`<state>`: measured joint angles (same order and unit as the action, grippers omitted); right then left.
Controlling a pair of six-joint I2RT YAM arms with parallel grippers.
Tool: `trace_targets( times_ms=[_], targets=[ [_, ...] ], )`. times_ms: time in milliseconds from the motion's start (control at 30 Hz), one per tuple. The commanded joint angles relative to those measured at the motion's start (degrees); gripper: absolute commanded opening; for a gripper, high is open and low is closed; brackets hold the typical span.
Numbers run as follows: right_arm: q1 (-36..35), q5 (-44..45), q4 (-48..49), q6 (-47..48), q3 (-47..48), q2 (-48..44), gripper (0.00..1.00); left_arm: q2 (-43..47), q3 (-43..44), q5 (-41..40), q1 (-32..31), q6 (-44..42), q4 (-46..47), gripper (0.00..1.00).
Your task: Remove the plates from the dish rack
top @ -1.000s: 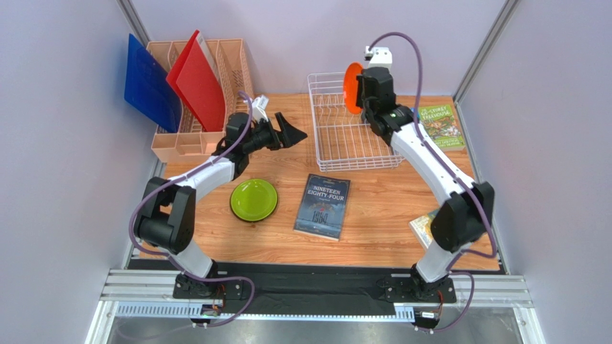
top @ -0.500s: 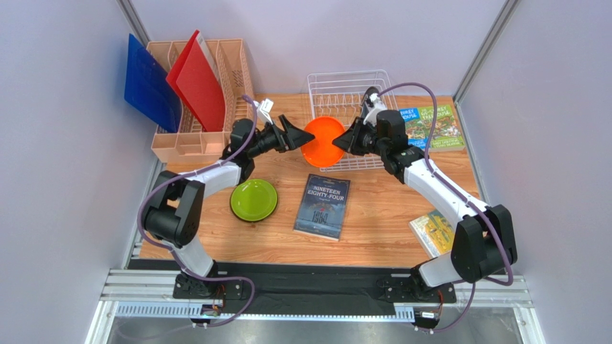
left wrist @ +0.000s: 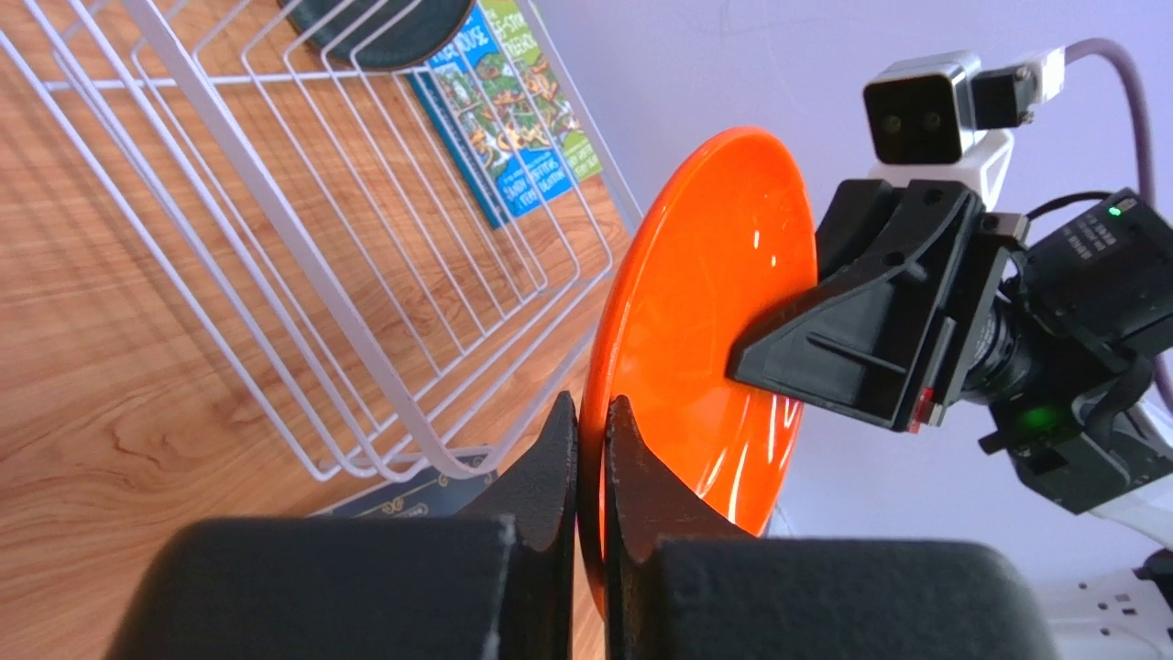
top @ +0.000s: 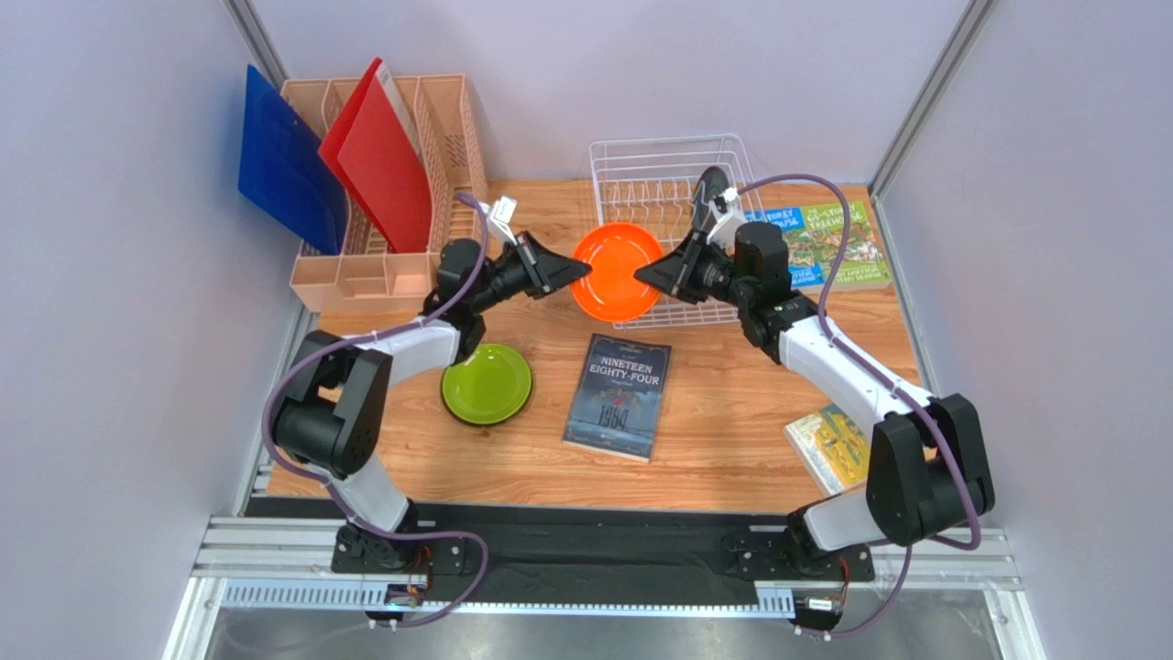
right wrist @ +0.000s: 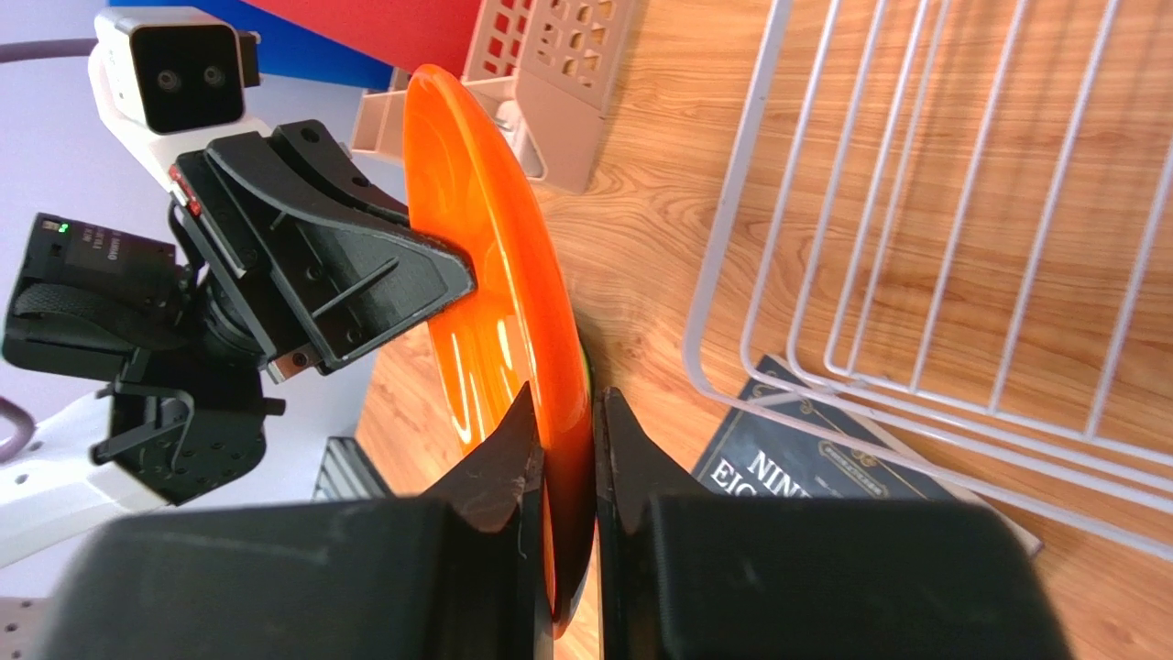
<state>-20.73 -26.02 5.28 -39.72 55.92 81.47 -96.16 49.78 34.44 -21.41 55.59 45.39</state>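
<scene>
This is a robotics lab test cell, not a real kitchen. Plain pale-violet wall panels [top: 124, 344] between bare grey metal corner posts [top: 936, 96] box in a small wood-grain tabletop [top: 716, 413]. A white-and-black left robot arm [top: 372, 351] and a matching right robot arm [top: 840, 358] stand on a black base plate [top: 606, 543] over silver aluminium rails [top: 276, 564]. The household goods look staged: a white wire dish rack [top: 661, 172], a salmon-pink plastic slotted organiser [top: 344, 275] and a dark paperback book [top: 617, 396].

You see a plain orange plate [top: 618, 271] and a plain lime green plate [top: 486, 382]. Your left claw [top: 573, 271] and right claw [top: 661, 279] are black. The dish rack [top: 661, 168] is white wire. The counter [top: 716, 413] is brown wood with grain lines. The book [top: 617, 396] has a dark cover with white letters.
</scene>
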Motion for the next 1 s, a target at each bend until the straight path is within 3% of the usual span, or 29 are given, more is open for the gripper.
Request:
trace_targets(
  times_ms=[0,33,67,133,233,333,500,800,967],
  targets=[
    [-1.50,-7.29,8.52,-2.46,1.91,0.27,0.11,1.76,-1.35,-2.44,-0.83,-3.91,-1.00,0.00],
    [-1.42,-7.55,8.26,-2.38,2.09,0.35,0.29,2.55,-1.87,-3.05,-0.83,-4.26,-1.18,0.00],
    [-1.50,-7.55,8.00,-1.50,2.35,0.44,0.39,3.25,-2.49,-3.84,-0.83,-4.53,-1.44,0.00],
    [-1.42,-5.63,4.14,0.17,3.75,0.53,0.52,5.88,-4.77,-6.56,-0.83,-6.37,-3.28,0.00],
    [-1.33,-2.48,-0.78,3.42,4.98,0.53,0.63,10.27,-7.50,-11.22,-0.83,-9.09,-8.11,0.00],
    [-0.63,2.88,-5.01,6.58,6.74,-0.17,0.66,16.15,-10.48,-17.45,-0.83,-11.21,-13.81,0.00],
    [1.56,11.68,-13.97,12.38,10.08,-0.88,0.69,30.11,-14.79,-32.37,-0.83,-16.48,-31.04,0.00],
    [6.49,12.92,-17.32,13.88,14.29,1.23,0.69,51.92,-24.72,-48.04,-0.83,-11.22,-49.95,0.00],
    [8.07,14.68,-19.60,15.46,18.17,4.22,0.69,57.66,-27.63,-53.40,-0.83,-9.45,-55.56,0.00]
  ],
)
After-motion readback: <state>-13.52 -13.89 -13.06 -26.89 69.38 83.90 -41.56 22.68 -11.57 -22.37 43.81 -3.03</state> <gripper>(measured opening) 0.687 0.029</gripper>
